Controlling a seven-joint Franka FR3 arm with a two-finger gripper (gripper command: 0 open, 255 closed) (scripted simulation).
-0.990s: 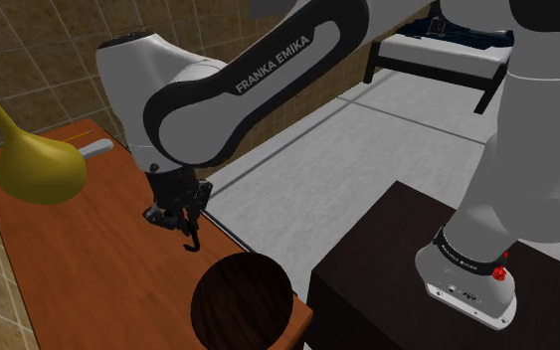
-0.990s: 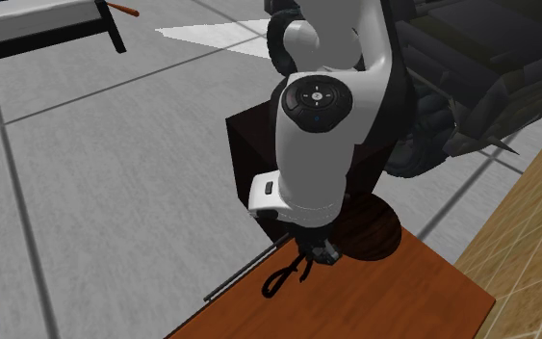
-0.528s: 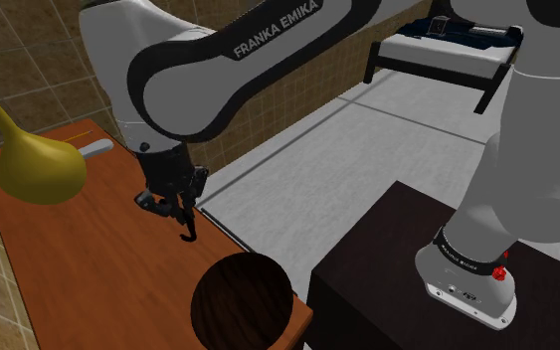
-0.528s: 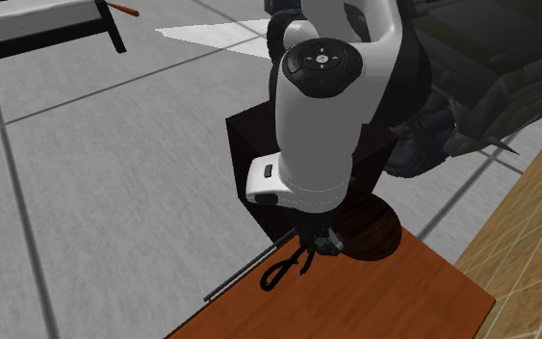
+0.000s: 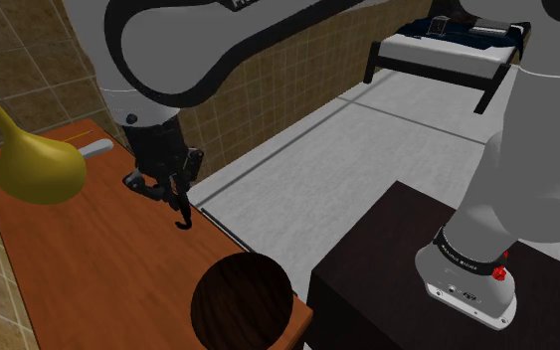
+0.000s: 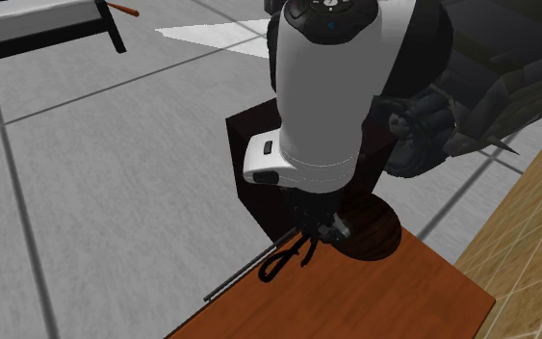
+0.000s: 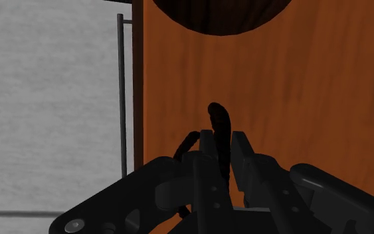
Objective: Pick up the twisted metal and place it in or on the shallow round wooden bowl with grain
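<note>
Hand (image 7: 222, 141) around twisted metal (image 7: 219, 117), above table (image 7: 298, 86)

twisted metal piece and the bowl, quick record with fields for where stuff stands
item: thin black twisted metal piece
held by: black claw, shut on it
position: hanging over the reddish-brown wooden table, seemingly lifted
target: dark round wooden bowl, empty, at the table end nearest the dark stand
also there: yellow gourd-shaped vase

A home: a bed (image 5: 445, 42) on grey floor tiles (image 5: 367, 149), tan tiled wall (image 5: 19, 50).
</note>
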